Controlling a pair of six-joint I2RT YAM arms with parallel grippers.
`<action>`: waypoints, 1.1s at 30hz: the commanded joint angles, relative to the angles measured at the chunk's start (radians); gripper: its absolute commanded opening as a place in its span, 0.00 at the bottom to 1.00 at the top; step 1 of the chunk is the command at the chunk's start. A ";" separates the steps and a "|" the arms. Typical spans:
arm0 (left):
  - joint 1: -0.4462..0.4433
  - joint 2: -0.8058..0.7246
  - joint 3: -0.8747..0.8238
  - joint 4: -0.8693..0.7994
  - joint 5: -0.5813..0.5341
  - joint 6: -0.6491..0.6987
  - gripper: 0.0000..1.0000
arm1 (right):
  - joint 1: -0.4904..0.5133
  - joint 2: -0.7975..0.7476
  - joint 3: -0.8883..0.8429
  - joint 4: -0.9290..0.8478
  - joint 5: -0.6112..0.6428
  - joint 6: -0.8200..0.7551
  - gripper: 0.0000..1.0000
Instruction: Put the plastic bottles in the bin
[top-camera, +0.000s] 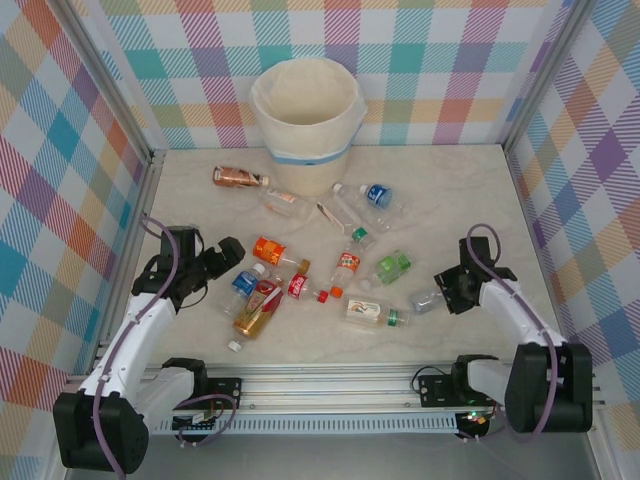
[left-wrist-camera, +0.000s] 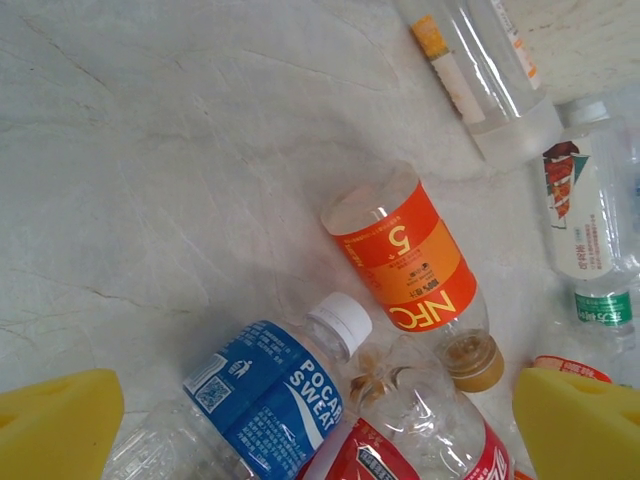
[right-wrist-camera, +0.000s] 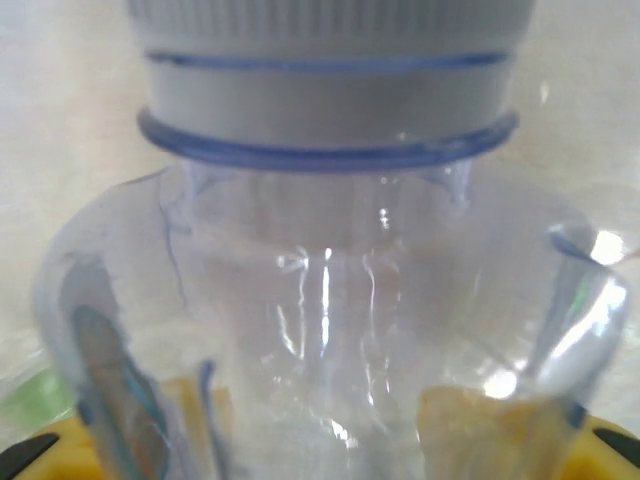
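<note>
Currently the right fingers (top-camera: 447, 291) are seen clamped on a clear bottle (top-camera: 427, 299) at about 4 o'clock on the desk (top-camera: 470, 190). In the right wrist view that clear bottle's shoulder (right-wrist-camera: 320, 290) is seen close up, with a pale ribbed cap (right-wrist-camera: 330, 20) at 12 o'clock and yellow pads glimpsed through the plastic at 6 o'clock.

The left fingers (left-wrist-camera: 55, 425) are spread wide apart, held over the bottle cluster at about 8 o'clock on the desk. Between the two yellow pads, three bottles are seen lying: a blue-label bottle (left-wrist-camera: 270, 400) with a white cap, an orange-label bottle (left-wrist-camera: 410, 265) with an amber cap, and a red-label bottle (left-wrist-camera: 400, 455) at 6 o'clock.

The bin (top-camera: 300, 140) is stood upright at 12 o'clock, against the back wall, white liner folded over its rim. The plastic bottles (top-camera: 345, 270) are scattered flat on the desk from the centre toward the bin. A brown-label bottle (top-camera: 238, 177) is lying just at the bin's 8 o'clock. A second blue-label one (top-camera: 376, 195) is near its 4 o'clock. A green-label bottle (top-camera: 392, 265) is placed at 3 o'clock of centre, near the right fingers but apart from them.
</note>
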 joint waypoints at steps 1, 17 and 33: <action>0.010 -0.021 -0.020 0.044 0.048 -0.014 1.00 | 0.024 -0.078 0.029 0.066 -0.023 -0.204 0.48; 0.011 0.093 0.027 -0.027 0.052 -0.015 1.00 | 0.301 0.165 0.502 0.522 -0.347 -0.518 0.50; 0.011 0.111 0.008 -0.088 0.064 -0.017 1.00 | 0.378 0.910 1.524 0.623 -0.452 -0.558 0.51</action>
